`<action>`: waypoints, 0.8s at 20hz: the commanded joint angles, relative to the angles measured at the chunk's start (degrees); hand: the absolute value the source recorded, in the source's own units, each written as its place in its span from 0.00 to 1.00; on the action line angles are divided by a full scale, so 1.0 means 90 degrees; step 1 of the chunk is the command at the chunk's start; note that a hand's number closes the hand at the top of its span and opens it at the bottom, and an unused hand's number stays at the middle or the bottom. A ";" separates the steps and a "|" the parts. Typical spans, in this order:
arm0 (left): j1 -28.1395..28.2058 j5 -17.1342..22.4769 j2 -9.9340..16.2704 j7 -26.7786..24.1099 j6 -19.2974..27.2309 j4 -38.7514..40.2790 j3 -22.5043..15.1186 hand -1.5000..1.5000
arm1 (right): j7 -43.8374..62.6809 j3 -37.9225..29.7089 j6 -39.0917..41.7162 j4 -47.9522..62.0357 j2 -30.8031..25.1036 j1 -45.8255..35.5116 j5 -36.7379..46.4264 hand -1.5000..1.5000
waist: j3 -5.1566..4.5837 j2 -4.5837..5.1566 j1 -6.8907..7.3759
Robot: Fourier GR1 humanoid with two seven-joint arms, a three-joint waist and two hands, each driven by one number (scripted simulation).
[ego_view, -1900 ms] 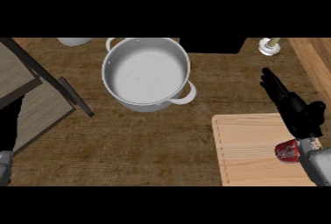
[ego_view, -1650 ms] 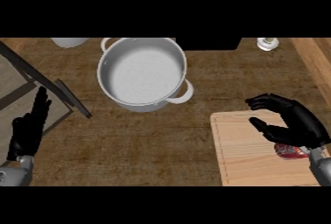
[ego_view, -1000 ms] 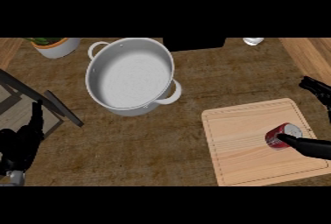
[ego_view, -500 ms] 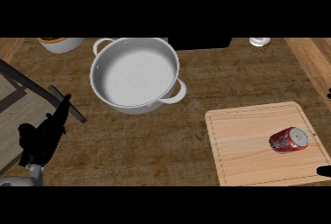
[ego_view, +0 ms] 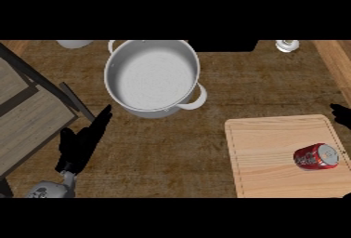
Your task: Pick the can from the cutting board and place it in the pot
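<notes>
can (ego_view: 316, 156): red, standing upright on the cutting board, toward the board's right side; silver end faces up. nothing touches it.
cutting board (ego_view: 267, 158): pale wood, flat on the bench at near right; its right part runs out of view.
pot (ego_view: 152, 76): grey metal with side handles, open and nothing showing inside, on the bench at far centre-left, well apart from the board.
bench (ego_view: 178, 148): dark brown wood grain, carries pot and board.
left hand (ego_view: 82, 144): black, at near left over the bench, fingers straight and pointing up toward the pot, holding nothing; grey forearm shows at the lower edge below it.
right hand (ego_view: 341, 114): only a small black part shows at the right edge, just beyond the board's far right corner; cannot tell how the fingers are set. it is apart from the can.
far edge, right: small pale jar or shaker (ego_view: 287, 45), possibly a condiment container, partly cut off.
far edge, left: part of a pale round object (ego_view: 74, 43), mostly cut off.
left side: grey-brown panels with a dark frame (ego_view: 31, 111), beside the left hand.
</notes>
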 commanded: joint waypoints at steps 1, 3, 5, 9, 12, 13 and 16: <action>-0.0241 -0.0043 -0.0107 0.0216 -0.0084 0.0157 -0.0007 0.50 | 0.0122 0.0627 0.0331 0.0581 0.0190 -0.0406 0.0785 0.00 | -0.0006 0.0019 0.0112; -0.0235 -0.0144 -0.0323 0.0056 -0.0037 0.0399 0.0029 0.50 | -0.0396 0.0478 0.0633 0.1143 0.0340 -0.0382 0.1105 0.00 | -0.0006 0.0007 0.0057; -0.0308 -0.0197 -0.0321 -0.0047 -0.0215 0.0603 0.0217 0.50 | -0.0509 0.0312 0.0673 0.1371 0.0640 -0.0393 0.1406 0.00 | -0.0008 -0.0001 0.0036; -0.0361 -0.0300 -0.0469 0.0016 -0.0317 0.0739 0.0271 0.50 | -0.1068 -0.0041 0.0559 0.2147 0.1024 -0.0726 0.1862 0.00 | -0.0008 0.0000 0.0034; -0.0068 -0.0270 -0.0420 0.0570 -0.0319 -0.0262 0.0277 0.50 | -0.1456 -0.0369 0.0710 0.2364 0.1110 -0.0658 0.2017 0.00 | -0.0007 -0.0011 0.0042; -0.0030 -0.0573 -0.0691 -0.0040 -0.0212 0.0425 0.0139 0.50 | -0.1859 -0.0475 0.0818 0.2441 0.1067 -0.0435 0.2044 0.00 | -0.0008 -0.0008 0.0016; 0.0049 -0.0586 -0.0539 -0.0332 -0.0477 0.0587 0.0343 0.50 | -0.2366 -0.0469 0.1170 0.3226 0.1217 -0.0750 0.2307 0.00 | -0.0008 -0.0001 0.0038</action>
